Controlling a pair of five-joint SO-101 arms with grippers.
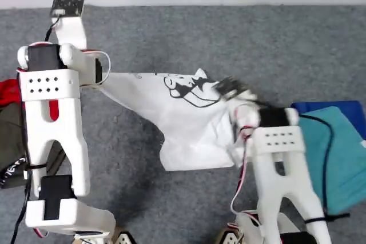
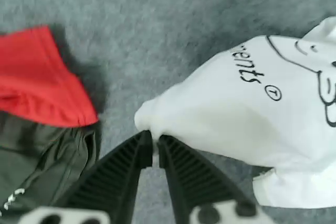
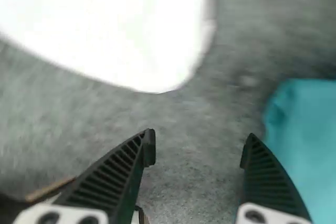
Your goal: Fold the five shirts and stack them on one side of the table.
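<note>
From above, the white shirt (image 1: 183, 118) lies crumpled in the middle of the grey desk (image 1: 229, 32), its printed drawing facing up. The left pincer (image 1: 102, 84) is at the shirt's corner nearest the desk's left edge, and the cloth is drawn out to a point there. The right pincer (image 1: 231, 88) is over the shirt's opposite side. At the desk's right edge a teal shirt (image 1: 331, 158) lies on a blue shirt (image 1: 326, 107); at the left edge a red shirt (image 1: 7, 92) sits beside a dark shirt (image 1: 11, 141)

In the left wrist view, the left pincer's two ribbed fingers (image 2: 126, 161) are pressed together, pinching a small bunch of the white shirt's corner between their tips. The red shirt overlaps the dark one, both apart from the pinched cloth

In the right wrist view, the right pincer is spread wide and holds nothing; it hangs over bare desk between the white shirt's rounded edge and the teal shirt
</note>
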